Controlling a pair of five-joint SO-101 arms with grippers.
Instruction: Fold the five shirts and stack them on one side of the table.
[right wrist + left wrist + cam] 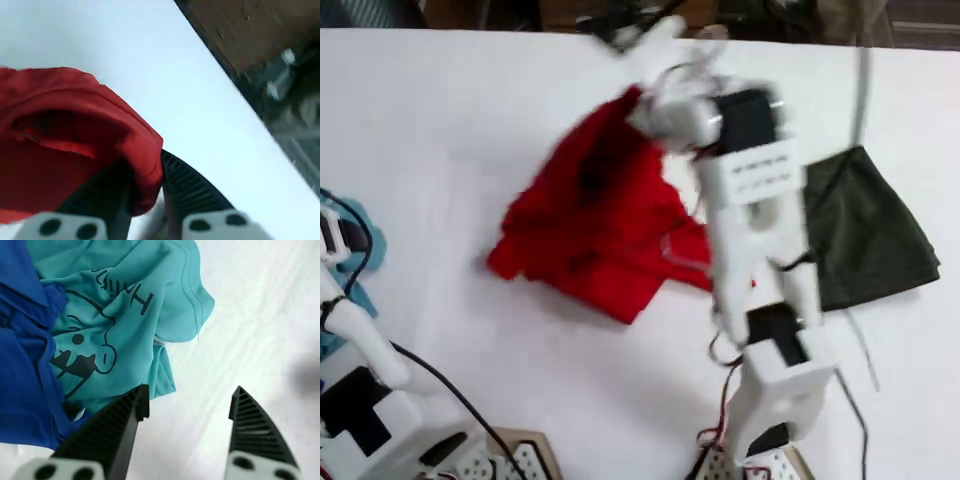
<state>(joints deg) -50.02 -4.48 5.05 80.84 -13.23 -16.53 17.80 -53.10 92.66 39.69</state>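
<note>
A red shirt lies crumpled in the middle of the white table. My right gripper is shut on the red shirt's far edge, with cloth pinched between its black fingers and lifted off the table. A dark green shirt lies folded to the right of that arm. At the table's left edge my left gripper stands open over bare table beside a teal shirt with a black drawing and a blue shirt. The teal shirt peeks out beside the left arm.
The table's far edge runs close behind the right gripper, with dark clutter beyond it. Cables and the arm bases sit along the near edge. Bare white table lies between the red shirt and the left arm.
</note>
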